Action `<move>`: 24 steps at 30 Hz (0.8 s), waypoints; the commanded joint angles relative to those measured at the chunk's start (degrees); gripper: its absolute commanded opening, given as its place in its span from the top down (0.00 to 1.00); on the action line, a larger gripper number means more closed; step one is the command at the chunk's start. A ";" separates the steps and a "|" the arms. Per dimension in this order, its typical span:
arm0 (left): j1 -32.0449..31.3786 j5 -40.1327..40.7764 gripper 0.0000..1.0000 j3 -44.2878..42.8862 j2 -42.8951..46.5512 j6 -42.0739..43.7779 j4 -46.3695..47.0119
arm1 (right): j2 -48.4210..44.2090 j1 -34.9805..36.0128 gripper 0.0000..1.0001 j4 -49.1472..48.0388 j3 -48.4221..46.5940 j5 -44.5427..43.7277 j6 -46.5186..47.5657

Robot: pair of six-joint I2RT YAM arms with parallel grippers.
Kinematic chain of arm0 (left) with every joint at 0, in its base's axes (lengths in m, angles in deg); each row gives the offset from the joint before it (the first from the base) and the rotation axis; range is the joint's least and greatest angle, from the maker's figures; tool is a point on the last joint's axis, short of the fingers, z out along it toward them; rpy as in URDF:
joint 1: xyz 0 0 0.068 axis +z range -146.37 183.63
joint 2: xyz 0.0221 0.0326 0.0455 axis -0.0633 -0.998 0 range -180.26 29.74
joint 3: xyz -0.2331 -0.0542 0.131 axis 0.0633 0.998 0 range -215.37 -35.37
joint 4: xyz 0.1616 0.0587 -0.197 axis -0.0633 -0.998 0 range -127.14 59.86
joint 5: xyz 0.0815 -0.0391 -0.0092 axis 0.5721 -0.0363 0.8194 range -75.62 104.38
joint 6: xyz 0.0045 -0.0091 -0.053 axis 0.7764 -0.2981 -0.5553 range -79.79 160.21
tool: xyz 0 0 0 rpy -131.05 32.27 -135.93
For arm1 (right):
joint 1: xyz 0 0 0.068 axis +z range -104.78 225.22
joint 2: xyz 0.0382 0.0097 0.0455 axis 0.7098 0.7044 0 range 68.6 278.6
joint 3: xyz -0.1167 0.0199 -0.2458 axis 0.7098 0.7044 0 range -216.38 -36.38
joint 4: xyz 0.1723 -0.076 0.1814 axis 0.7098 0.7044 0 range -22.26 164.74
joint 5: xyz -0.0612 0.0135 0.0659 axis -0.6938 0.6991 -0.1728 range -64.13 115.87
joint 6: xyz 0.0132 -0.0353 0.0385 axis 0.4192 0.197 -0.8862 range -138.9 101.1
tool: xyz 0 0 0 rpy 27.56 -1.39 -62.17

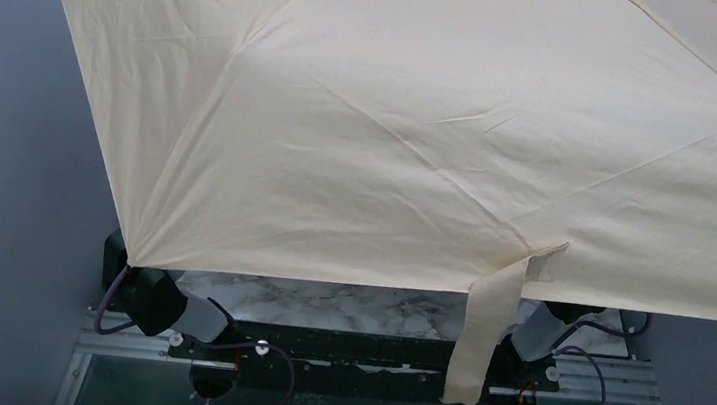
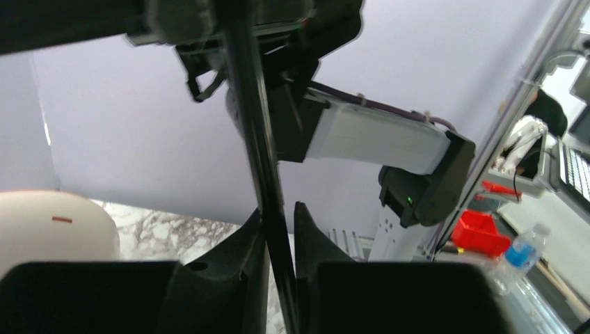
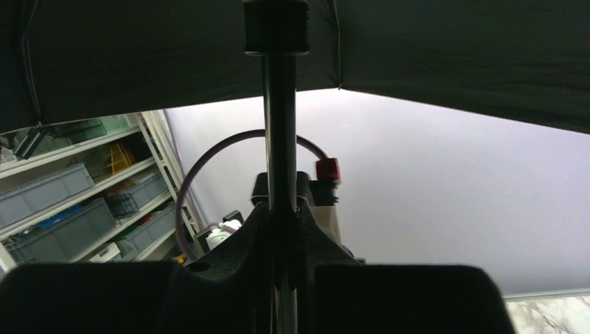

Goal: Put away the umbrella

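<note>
Left tool [image 2: 278,236] is clamping the black shaft [image 2: 254,125] of the open beige fabric folding umbrella [image 1: 392,136]; right tool [image 3: 282,229] is gripping it higher up. Both wrists are reaching in at different heights under the canopy. Shaft is standing near upright, canopy uppermost, spreading over the marble-patterned tabletop [image 1: 343,307].

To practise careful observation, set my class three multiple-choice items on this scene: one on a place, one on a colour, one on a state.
1. Where does the strap hang? A from the canopy's near edge B from its far edge C hidden from view
2. From above the canopy is: A red B cream C blue
3. The umbrella is: A folded B sleeved C open
A, it dangles off the near hem; B, pale cream cloth; C, the cloth spreads wide over the table.
</note>
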State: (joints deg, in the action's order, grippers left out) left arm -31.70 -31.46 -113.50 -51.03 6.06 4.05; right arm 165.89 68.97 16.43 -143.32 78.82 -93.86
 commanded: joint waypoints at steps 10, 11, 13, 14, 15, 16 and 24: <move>-0.62 3.27 1.00 -0.58 3.25 0.75 2.56 | -7.33 -0.42 0.74 10.52 4.00 -0.98 12.40; -0.62 4.81 1.00 -0.54 3.63 0.38 2.26 | -8.17 -0.43 0.64 12.63 4.78 -1.86 14.27; -0.62 8.13 1.00 -0.88 4.17 -0.19 0.89 | -10.02 -0.41 0.48 16.58 6.58 -4.39 19.04; -0.62 9.94 1.00 -1.10 4.48 -0.10 -0.11 | -11.01 -0.42 0.41 18.18 7.66 -5.97 21.17; -0.62 11.78 1.00 -1.33 5.02 0.33 -1.28 | -11.86 -0.40 0.36 19.57 8.64 -7.65 23.36; -0.62 13.67 1.00 -1.47 5.47 0.99 -2.33 | -12.58 -0.45 0.31 20.77 9.68 -9.26 25.83; -0.92 25.61 1.00 -6.12 6.87 10.56 -14.36 | -13.20 -0.37 0.21 23.23 13.18 -14.25 31.54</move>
State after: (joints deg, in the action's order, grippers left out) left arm -32.29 -15.44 -114.14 -45.81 9.47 -4.86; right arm 152.78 68.75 37.26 -131.17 68.31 -66.64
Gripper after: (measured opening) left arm 0.067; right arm 0.783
